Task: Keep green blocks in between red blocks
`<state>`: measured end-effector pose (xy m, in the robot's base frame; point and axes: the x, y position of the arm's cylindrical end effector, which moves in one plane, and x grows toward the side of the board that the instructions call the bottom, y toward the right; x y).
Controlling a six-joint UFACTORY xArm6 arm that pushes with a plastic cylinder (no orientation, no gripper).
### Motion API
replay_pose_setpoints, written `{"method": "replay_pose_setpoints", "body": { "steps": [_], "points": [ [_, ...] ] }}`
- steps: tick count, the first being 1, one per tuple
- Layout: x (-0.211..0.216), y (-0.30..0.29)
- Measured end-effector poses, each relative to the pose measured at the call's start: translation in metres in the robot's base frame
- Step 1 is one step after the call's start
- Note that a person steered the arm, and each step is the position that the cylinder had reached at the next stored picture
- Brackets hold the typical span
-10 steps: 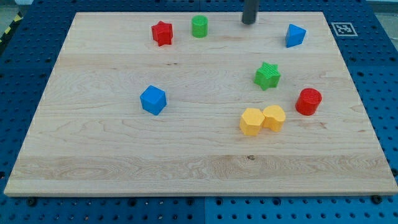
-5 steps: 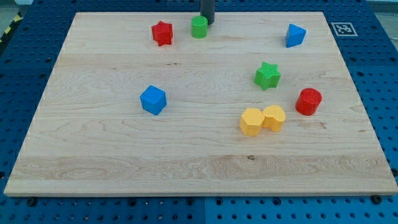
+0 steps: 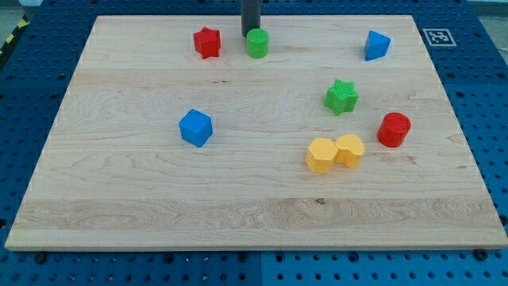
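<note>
A green cylinder (image 3: 257, 44) stands near the view's top, just right of a red star (image 3: 207, 42). My tip (image 3: 249, 33) is at the cylinder's upper left edge, touching or nearly touching it. A green star (image 3: 341, 96) lies right of centre. A red cylinder (image 3: 394, 129) stands lower right of the green star.
A blue cube (image 3: 195, 127) lies left of centre. A blue block (image 3: 376, 45) sits at the upper right. Two yellow blocks (image 3: 321, 155) (image 3: 350, 149) touch each other below the green star. The wooden board (image 3: 119, 206) has blue pegboard all around it.
My tip moved left along the top edge, from the upper right of the green cylinder to its upper left. The green cylinder shifted slightly down and right.
</note>
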<state>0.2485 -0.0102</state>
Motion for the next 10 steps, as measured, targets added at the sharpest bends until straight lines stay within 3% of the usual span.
{"method": "replay_pose_setpoints", "body": {
  "steps": [6, 10],
  "points": [
    [0.091, 0.041],
    [0.108, 0.135]
  ]
}}
